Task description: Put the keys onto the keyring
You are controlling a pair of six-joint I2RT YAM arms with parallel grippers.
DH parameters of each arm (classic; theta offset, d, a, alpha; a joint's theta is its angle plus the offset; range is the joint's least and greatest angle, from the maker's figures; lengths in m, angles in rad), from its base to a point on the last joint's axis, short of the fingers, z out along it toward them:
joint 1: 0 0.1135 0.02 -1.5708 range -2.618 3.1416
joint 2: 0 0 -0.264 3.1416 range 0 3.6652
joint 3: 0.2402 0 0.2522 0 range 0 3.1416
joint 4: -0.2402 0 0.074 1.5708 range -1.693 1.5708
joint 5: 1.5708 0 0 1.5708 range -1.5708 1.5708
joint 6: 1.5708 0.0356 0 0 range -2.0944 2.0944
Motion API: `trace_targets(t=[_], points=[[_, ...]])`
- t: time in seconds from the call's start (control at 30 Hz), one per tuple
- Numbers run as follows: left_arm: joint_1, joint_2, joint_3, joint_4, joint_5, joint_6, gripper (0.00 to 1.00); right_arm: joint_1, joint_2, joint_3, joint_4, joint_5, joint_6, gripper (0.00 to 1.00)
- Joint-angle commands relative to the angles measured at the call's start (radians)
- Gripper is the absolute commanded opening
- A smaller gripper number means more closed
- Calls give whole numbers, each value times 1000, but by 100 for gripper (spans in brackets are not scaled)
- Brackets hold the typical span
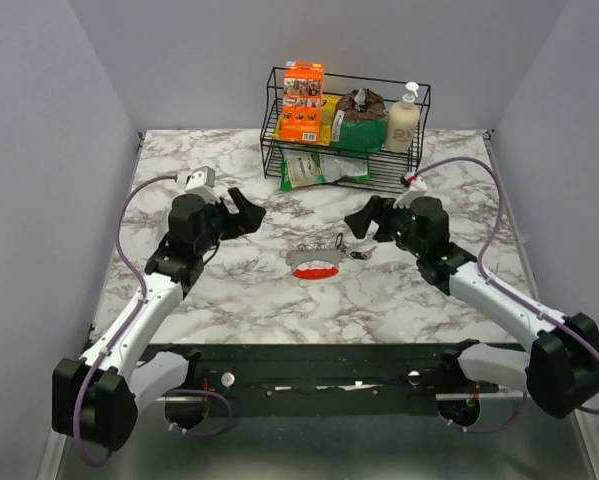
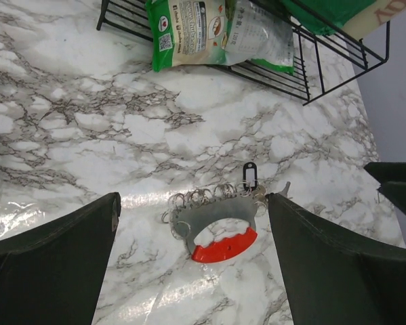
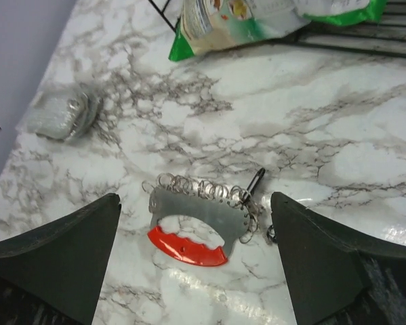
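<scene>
— Where are the keys sitting?
— I take the small silvery bunch by the dark tag in the top view to be the keys (image 3: 62, 115). It lies flat on the bench (image 1: 399, 300), close to the ring holder and on the right arm's side. I cannot make out single keys, though in the top view neither pincer hides that spot.

— How would they handle?
— Light, stiff and slick, I'd judge, and they lie low on smooth marble. A loose bunch will likely splay or skate when nudged. I'd pinch one key across its broad head, leaving the hole clear.

— And the rings?
— A row of split rings (image 2: 209, 196) is threaded along the top edge of a steel plate (image 2: 216, 218) that has a red grip (image 2: 224, 245). It lies in the middle of the bench between the arms. A small dark tag (image 2: 250, 177) lies at the end of the row on the right arm's side. The rings are thin and springy, so the plate probably needs steadying by the grip.

— The pincers?
— Both are released and hold nothing. The left one is spread wide above the bench. The right pincer (image 1: 360, 218) is also wide, near the tag end. The wire rack (image 1: 344, 125) stands behind.
</scene>
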Motion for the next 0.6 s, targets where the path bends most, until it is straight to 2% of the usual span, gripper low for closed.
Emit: trace_targets(t=[0.0, 0.07, 0.13, 0.23, 0.33, 0.4, 0.53, 0.57], points=[[3, 50, 79, -87, 19, 37, 99, 109, 147, 126, -187, 124, -77, 100], [-4, 76, 102, -107, 10, 41, 99, 139, 206, 183, -203, 124, -90, 100], [-14, 100, 122, -176, -100, 23, 99, 180, 286, 241, -253, 132, -103, 100], [-30, 137, 158, -245, -176, 23, 99, 241, 380, 313, -327, 156, -120, 100], [-47, 171, 200, -298, -204, 26, 99, 291, 453, 372, -371, 183, -126, 98], [-50, 182, 223, -320, -204, 32, 99, 300, 489, 392, -382, 149, -123, 92], [-51, 165, 218, -297, -182, 69, 99, 303, 564, 426, -410, 97, -112, 71], [-51, 157, 206, -286, -176, 72, 99, 303, 578, 427, -413, 97, -109, 69]])
